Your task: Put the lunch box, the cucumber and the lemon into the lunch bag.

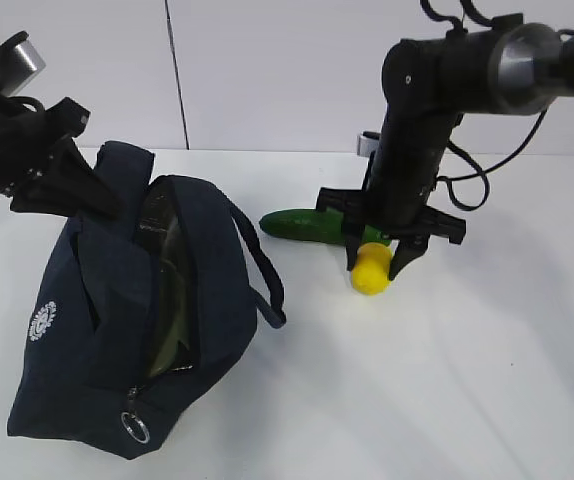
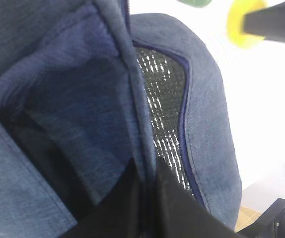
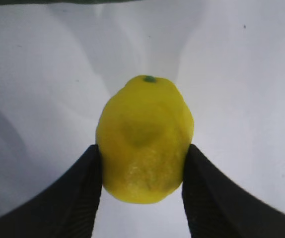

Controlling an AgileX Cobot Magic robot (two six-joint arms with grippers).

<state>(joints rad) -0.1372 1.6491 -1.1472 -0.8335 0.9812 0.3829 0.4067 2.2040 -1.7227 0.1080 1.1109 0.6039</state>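
From the exterior view, your right gripper point(image 1: 375, 262) stands over the lemon point(image 1: 371, 273), jaws down on either side of it, at about 3 o'clock from the bag point(image 1: 77, 330). The cucumber point(image 1: 307, 225) lies on the desk point(image 1: 467, 380) just behind, at the lemon's 11 o'clock. The bag sits unzipped, mouth gaping toward the lemon, with something flat and greenish inside that is likely the lunch box point(image 1: 172, 310). Your left gripper point(image 1: 77, 190) is at the bag's top edge, at its 12 o'clock.

In the left wrist view, your left gripper point(image 2: 145, 191) is pressed together on the bag's point(image 2: 58, 114) rim, holding the opening up; the silver lining shows inside.

In the right wrist view, your right gripper point(image 3: 141, 173) pinches the lemon point(image 3: 143, 141), a jaw touching each flank, the desk point(image 3: 242, 74) beneath.

You seem to be on the lemon step. Next, lift it clear, carry it toward 9 o'clock over the mouth, and release inside. Keep the rim held.
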